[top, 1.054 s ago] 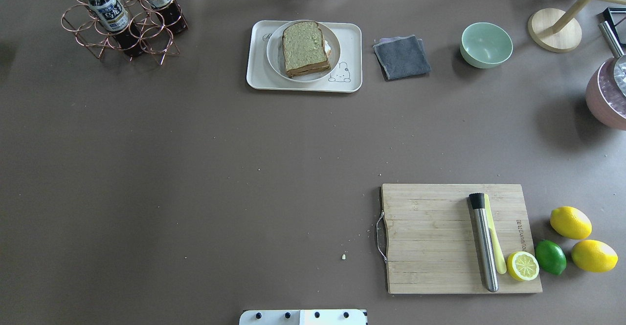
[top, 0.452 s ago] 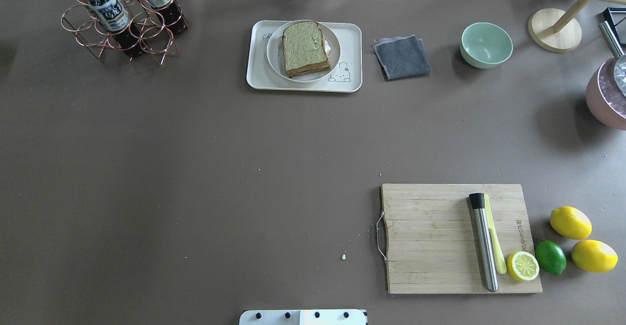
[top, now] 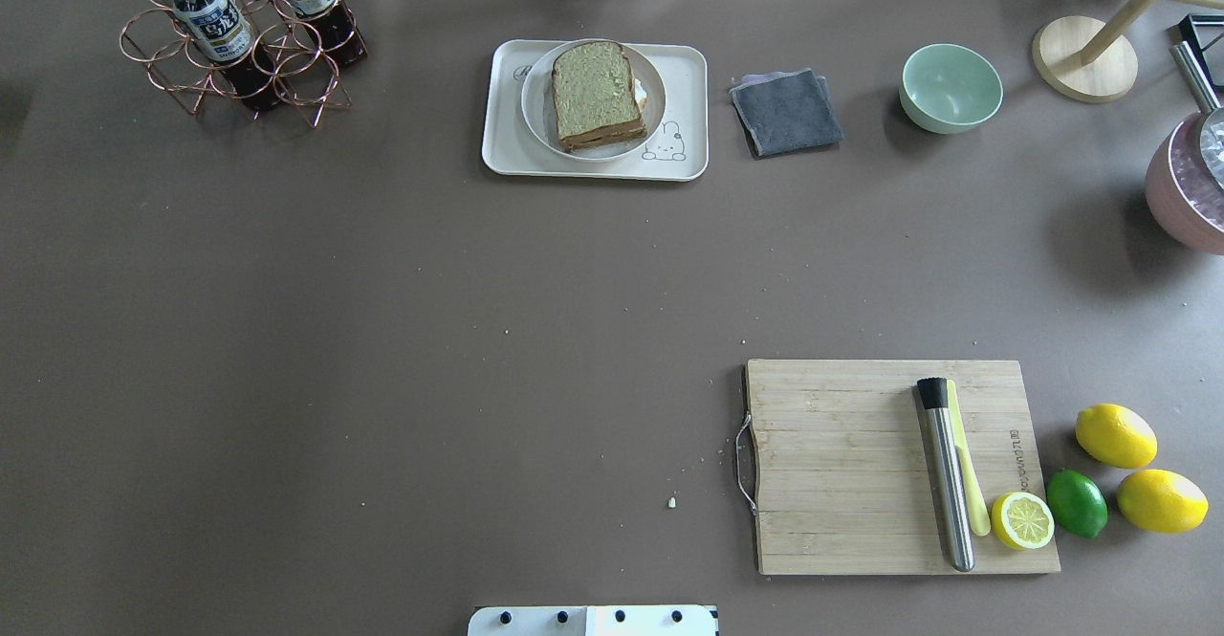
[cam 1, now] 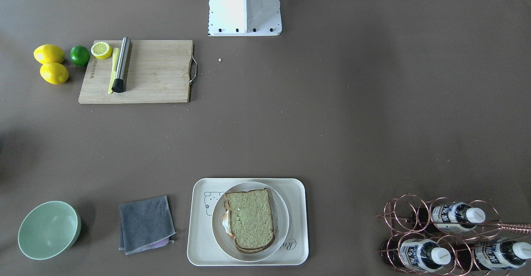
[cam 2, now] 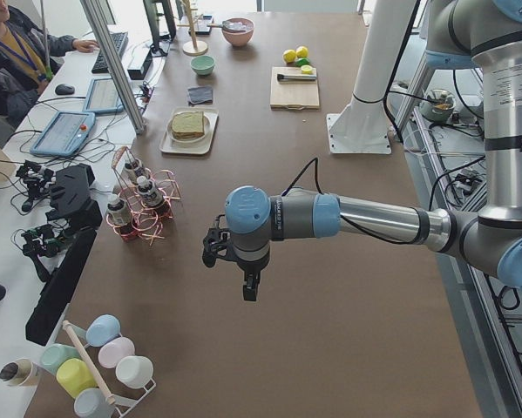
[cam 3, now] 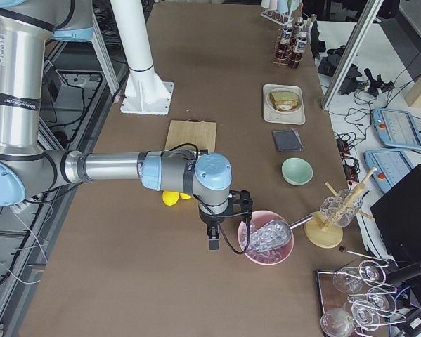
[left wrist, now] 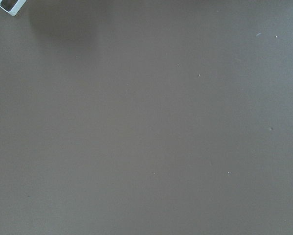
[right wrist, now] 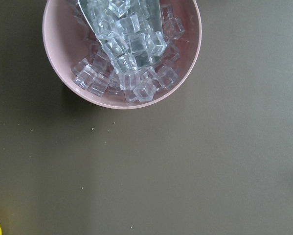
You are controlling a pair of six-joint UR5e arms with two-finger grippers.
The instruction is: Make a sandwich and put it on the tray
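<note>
The sandwich (top: 598, 93) lies assembled, a speckled tan slice on top and a bit of white egg at its edge, on a round white plate (top: 533, 100). The plate rests on the cream tray (top: 501, 153) at the far middle of the table. The front view shows the sandwich (cam 1: 250, 219) and the tray (cam 1: 199, 243) too. My left gripper (cam 2: 247, 283) hangs over bare table far to the left. My right gripper (cam 3: 211, 239) hangs beside the pink ice bowl far to the right. Only the side views show either gripper; both are empty, but I cannot tell whether they are open or closed.
A wooden cutting board (top: 841, 464) carries a steel muddler (top: 947, 473) and a lemon half (top: 1021, 520). Lemons (top: 1115, 435) and a lime (top: 1076, 502) lie to its right. A grey cloth (top: 786, 112), green bowl (top: 950, 87), bottle rack (top: 239, 38) and pink ice bowl (right wrist: 122, 51) line the table's far edge and right end.
</note>
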